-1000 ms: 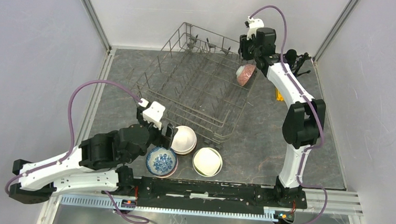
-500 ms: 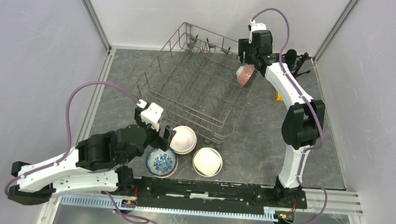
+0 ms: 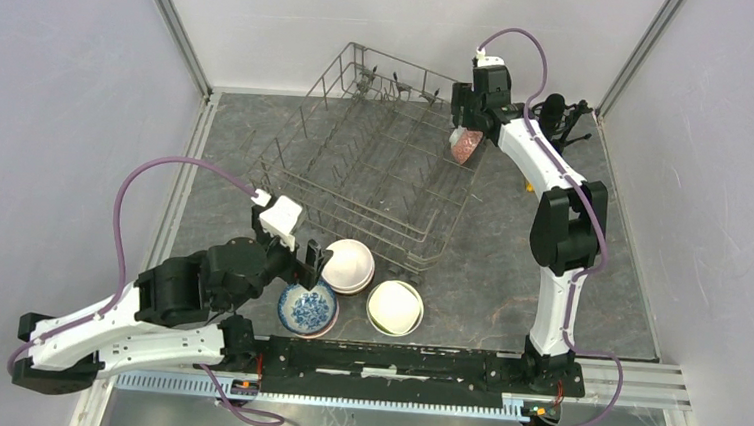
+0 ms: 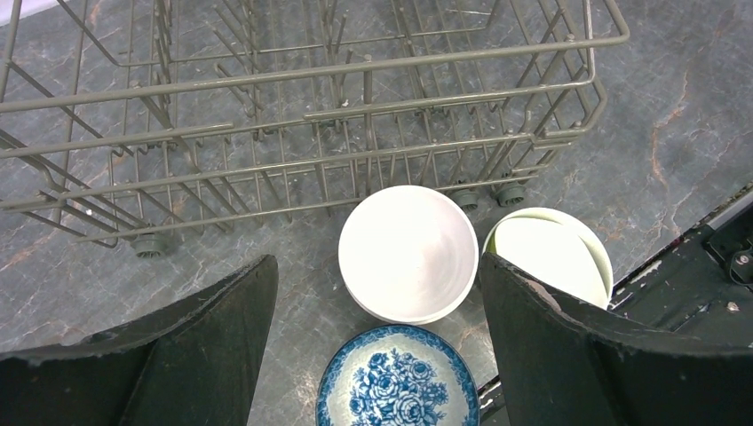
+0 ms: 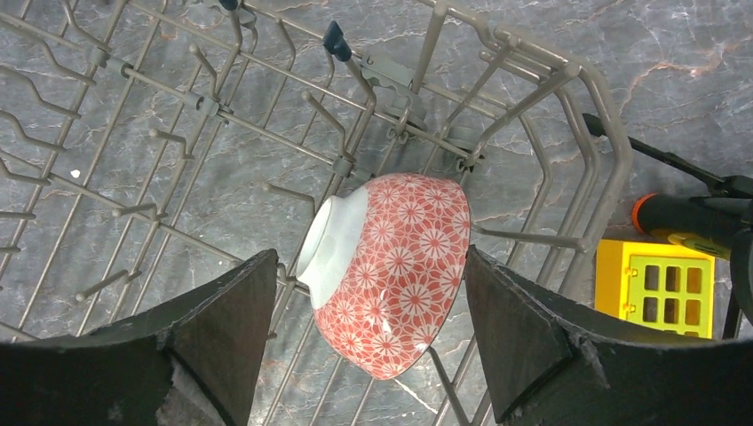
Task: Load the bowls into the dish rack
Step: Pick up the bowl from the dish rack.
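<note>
Right end effector [image 3: 465, 121] hangs over the upper right corner of the rack [image 4: 311, 73] in the top view. Its fingers are spread wide and grip nothing. In the wrist view they flank a red bowl [image 5: 391, 266] with a white flower pattern. That bowl lies inside the rack, tipped on its side among the tines, with its white foot toward the left of the frame and its mouth toward the right. It leans close to the rack's corner wall. Just outside that wall, at the right edge of the wrist view, a yellow block [image 5: 655, 286] with square holes and a black tool [image 5: 684, 217] with an orange band sit on the table [image 3: 491, 251].

Left end effector [image 3: 316, 257] hovers just below the rack's lower edge in the top view. Its fingers are also wide apart and hold nothing. Between them in the wrist view sits a white bowl [image 4: 407, 253], upright and empty, stacked on another bowl of which only the rim shows. It stands on the table just beside the rack's side, outside it. A blue bowl [image 4: 395, 386] with a floral inside sits below it in the frame, nearly touching. To the right is a pale bowl [image 4: 550, 257] with a greenish rim; whether it is one bowl or two nested I cannot tell. All three stand outside the rack.
</note>
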